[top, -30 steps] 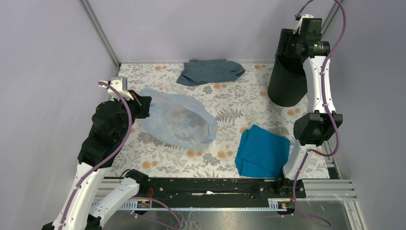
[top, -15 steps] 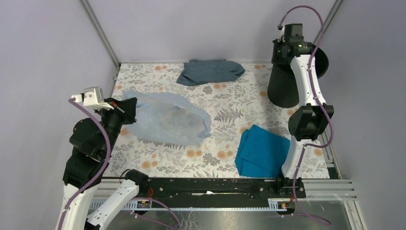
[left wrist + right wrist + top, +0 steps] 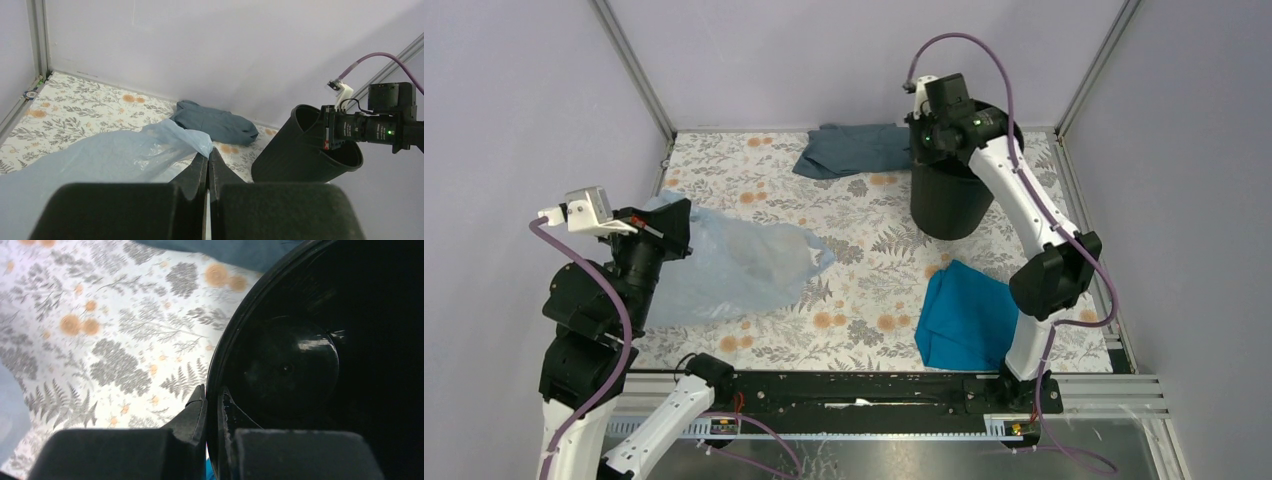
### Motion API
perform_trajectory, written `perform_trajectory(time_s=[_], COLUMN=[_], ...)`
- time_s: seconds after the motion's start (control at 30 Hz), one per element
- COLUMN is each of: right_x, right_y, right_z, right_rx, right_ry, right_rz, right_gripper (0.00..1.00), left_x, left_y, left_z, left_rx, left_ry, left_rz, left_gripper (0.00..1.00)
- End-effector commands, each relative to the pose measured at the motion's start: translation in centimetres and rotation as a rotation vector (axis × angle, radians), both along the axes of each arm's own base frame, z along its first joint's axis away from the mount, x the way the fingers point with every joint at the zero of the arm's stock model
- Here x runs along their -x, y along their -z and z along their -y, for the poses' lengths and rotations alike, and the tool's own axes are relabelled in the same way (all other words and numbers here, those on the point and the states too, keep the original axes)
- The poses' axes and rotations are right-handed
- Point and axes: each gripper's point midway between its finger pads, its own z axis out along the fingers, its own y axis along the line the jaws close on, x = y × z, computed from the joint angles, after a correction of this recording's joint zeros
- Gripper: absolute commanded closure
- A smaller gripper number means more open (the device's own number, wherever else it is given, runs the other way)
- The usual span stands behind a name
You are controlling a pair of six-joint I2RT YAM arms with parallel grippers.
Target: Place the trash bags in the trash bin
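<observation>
Right tool (image 3: 212, 402), now pinched shut on the trash bin (image 3: 949, 200) rim, has moved it left over the counter (image 3: 874, 260) beside the grey-blue cloth (image 3: 854, 150); left tool (image 3: 207, 165) stays clamped on the trash bag (image 3: 734, 265), pulled leftward.

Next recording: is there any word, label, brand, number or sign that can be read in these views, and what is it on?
None: no readable text shows in any view.
The trash bin, trash bag, teal cloth and grey-blue cloth are unprinted.
The table cover shows only a floral pattern.
</observation>
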Motion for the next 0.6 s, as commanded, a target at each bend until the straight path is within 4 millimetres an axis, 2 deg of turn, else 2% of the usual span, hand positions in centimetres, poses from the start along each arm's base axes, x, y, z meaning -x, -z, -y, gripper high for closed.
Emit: perform_trajectory(time_s=[0.0, 0.17, 0.3, 0.43, 0.47, 0.57], right_x=[5.8, 9.6, 10.8, 11.4, 11.7, 12.3], right_y=[0.1, -0.3, 0.0, -0.4, -0.8, -2.4], right_z=[-4.5, -9.0, -11.0, -12.2, -12.3, -11.8], right_rx=[-0.076, -0.078, -0.086, -0.093, -0.082, -0.056], right_ry=[-0.11, -0.212, -0.245, -0.245, -0.244, -0.227], right_rz=[-0.119, -0.128, -0.133, -0.129, -0.12, -0.087], right_gripper=[1.0, 1.0, 0.96, 0.82, 0.71, 0.49], left_x=[0.4, -0.3, -0.8, -1.6, -1.9, -2.4], left_y=[-1.7, -1.1, -0.6, 0.3, 0.7, 1.2], left_z=[-0.3, 0.0, 0.4, 0.6, 0.7, 1.0], left_rx=[0.025, 0.021, 0.015, -0.012, -0.021, -0.038], left_ry=[-0.009, -0.005, 0.0, -0.003, -0.004, 0.0], left_rz=[0.051, 0.044, 0.035, 0.012, 0.002, -0.018], left_gripper=[1.0, 1.0, 1.0, 1.0, 1.0, 1.0])
